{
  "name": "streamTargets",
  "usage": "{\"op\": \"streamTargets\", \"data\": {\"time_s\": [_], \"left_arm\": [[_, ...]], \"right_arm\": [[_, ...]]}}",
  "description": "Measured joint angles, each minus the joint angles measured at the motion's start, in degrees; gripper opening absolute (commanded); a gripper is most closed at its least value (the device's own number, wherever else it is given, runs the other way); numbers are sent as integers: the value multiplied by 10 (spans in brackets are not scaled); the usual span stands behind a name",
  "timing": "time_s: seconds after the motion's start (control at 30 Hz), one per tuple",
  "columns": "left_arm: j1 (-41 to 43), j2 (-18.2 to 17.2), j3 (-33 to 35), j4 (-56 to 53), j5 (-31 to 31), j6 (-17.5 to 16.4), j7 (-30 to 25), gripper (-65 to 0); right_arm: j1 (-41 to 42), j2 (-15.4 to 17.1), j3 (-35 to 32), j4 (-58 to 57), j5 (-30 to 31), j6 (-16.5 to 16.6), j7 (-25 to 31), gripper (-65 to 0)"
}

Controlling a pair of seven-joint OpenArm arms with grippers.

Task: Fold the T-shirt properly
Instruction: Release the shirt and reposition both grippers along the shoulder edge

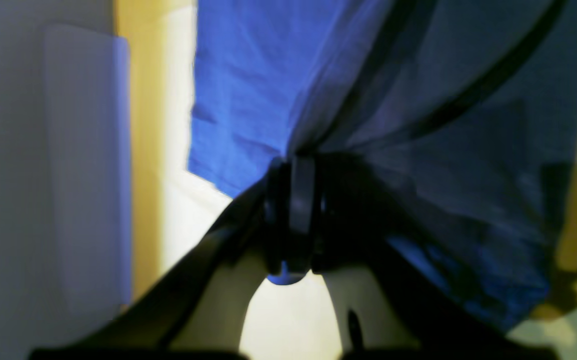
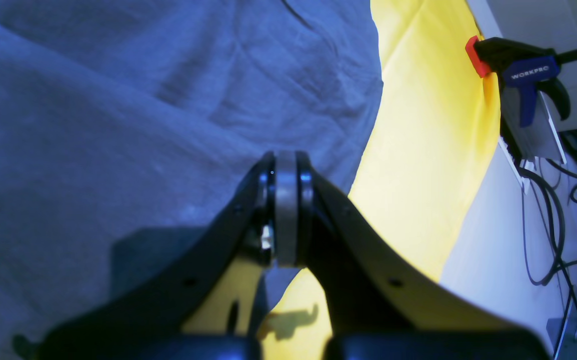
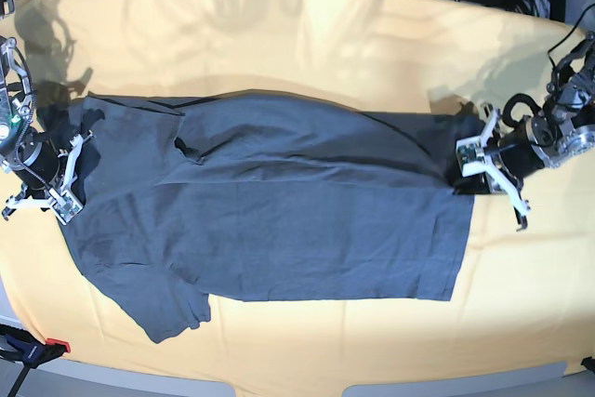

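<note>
Across the yellow cloth (image 3: 307, 34), the T-shirt (image 3: 307, 220) lies lengthwise.

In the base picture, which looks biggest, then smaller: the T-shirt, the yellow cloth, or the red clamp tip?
1. yellow cloth
2. T-shirt
3. red clamp tip, tiny at the lower edge

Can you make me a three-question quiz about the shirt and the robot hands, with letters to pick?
1. Where is the left gripper?
A. at the T-shirt's hem end
B. at its sleeve end
C. up in the air, far off

2. What colour is the cloth under the shirt?
A. green
B. yellow
C. white

3. How is the right gripper?
A. wide open
B. holding a clamp
C. shut on shirt fabric

Answers: 1 A, it pinches the hem corner. 2 B, yellow shows all around. 3 C, its jaws meet on grey fabric.
</note>
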Motion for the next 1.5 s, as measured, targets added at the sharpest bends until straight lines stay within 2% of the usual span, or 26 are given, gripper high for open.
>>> {"op": "streamTargets", "data": {"time_s": [0.03,0.07,0.1,0.17,0.2,0.23,0.27,0.3,0.33,0.4,0.47,0.5,0.6,0.67,0.77,0.93,1.03,1.13,1.23,1.3,1.43,1.5], "left_arm": [[-4,0,0,0,0,1,0,-650],[-8,0,0,0,0,0,0,-650],[-10,0,0,0,-3,-1,0,-595],[-17,0,0,0,-29,-2,7,-418],[-21,0,0,0,-46,-2,13,-322],[-27,0,0,0,-60,0,27,-244],[-31,0,0,0,-75,0,45,-207],[-35,-3,0,1,-80,0,56,-203],[-40,-8,0,2,-90,-20,64,-203],[-47,-28,0,13,-110,-104,69,-205],[-48,-53,0,34,-136,-212,66,-205],[-47,-66,0,46,-150,-240,65,-205],[-37,-96,0,81,-174,-236,59,-205],[-27,-108,0,86,-143,-236,57,-205],[7,-109,0,78,-108,-234,61,-205],[71,-95,1,57,-33,-236,58,-205],[80,-87,0,52,-25,-224,57,-205],[81,-88,0,53,-1,-224,56,-205],[80,-88,0,52,11,-224,56,-205],[81,-87,0,42,18,-221,37,-205],[80,-79,0,9,71,-169,13,-205],[79,-64,0,-11,71,-156,11,-205]], "right_arm": [[0,0,0,0,-8,-14,0,-650],[0,0,-1,0,-16,-31,-1,-588],[1,0,-1,0,-19,-47,-2,-495],[10,2,-1,0,-23,-52,-19,-296],[17,1,-1,0,-16,-52,-28,-227],[23,1,-1,0,-7,-47,-43,-201],[31,1,-1,0,8,-34,-62,-202],[39,1,-1,0,21,-19,-83,-202],[46,2,-1,0,35,-4,-102,-202],[54,7,0,3,74,40,-131,-202],[53,9,1,12,120,80,-151,-202],[51,10,1,18,146,94,-163,-202],[49,9,0,40,235,112,-191,-202],[50,9,0,53,276,119,-202,-202],[51,9,0,57,296,124,-216,-202],[51,6,0,57,292,133,-239,-202],[51,11,0,57,252,136,-239,-202],[51,37,0,57,224,110,-239,-202],[51,65,1,57,221,79,-238,-202],[51,75,1,57,222,63,-234,-202],[53,87,1,57,221,54,-235,-202],[52,86,1,57,221,54,-235,-202]]}}
